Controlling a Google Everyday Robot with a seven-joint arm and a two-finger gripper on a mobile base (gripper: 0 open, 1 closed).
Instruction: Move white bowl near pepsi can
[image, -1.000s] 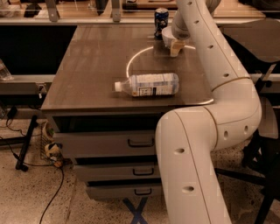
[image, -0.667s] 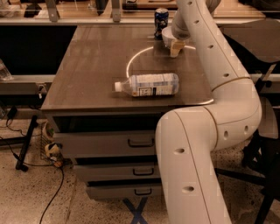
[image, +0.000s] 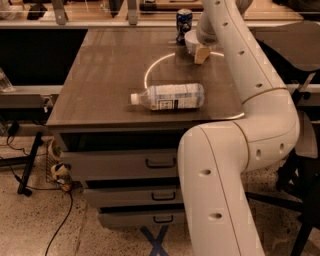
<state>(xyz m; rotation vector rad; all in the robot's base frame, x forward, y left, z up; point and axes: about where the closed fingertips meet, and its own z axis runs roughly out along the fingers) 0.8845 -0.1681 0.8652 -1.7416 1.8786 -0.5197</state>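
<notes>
- The gripper (image: 201, 52) is hanging at the far right of the counter (image: 107, 75), at the end of the white arm (image: 252, 80) that is reaching in from the near right.
- The white bowl (image: 190, 40) is sitting upright on the counter at that same far right spot. It is lying just to the left of the gripper and slightly farther back, and it looks to be touching it at the rim.
- Part of the bowl is hiding behind the wrist, so I cannot tell whether the gripper is open, closed or gripping the rim.
- The pepsi can (image: 184, 19) is standing upright just beyond the bowl, a little to its left at the far edge. The two are looking very close, perhaps touching.
- The bowl is round, so no long axis is mattering here; what is counting is that the can is lying on the bowl's far side and the gripper on its near right side.
- Judging from this, the bowl is already sitting near the can, and the coming move is probably calling for a release and a withdrawal toward the near right, away from the can, so that neither thing gets knocked.
- A clear plastic bottle (image: 172, 96) is lying on its side toward the near edge, well apart from the bowl.
</notes>
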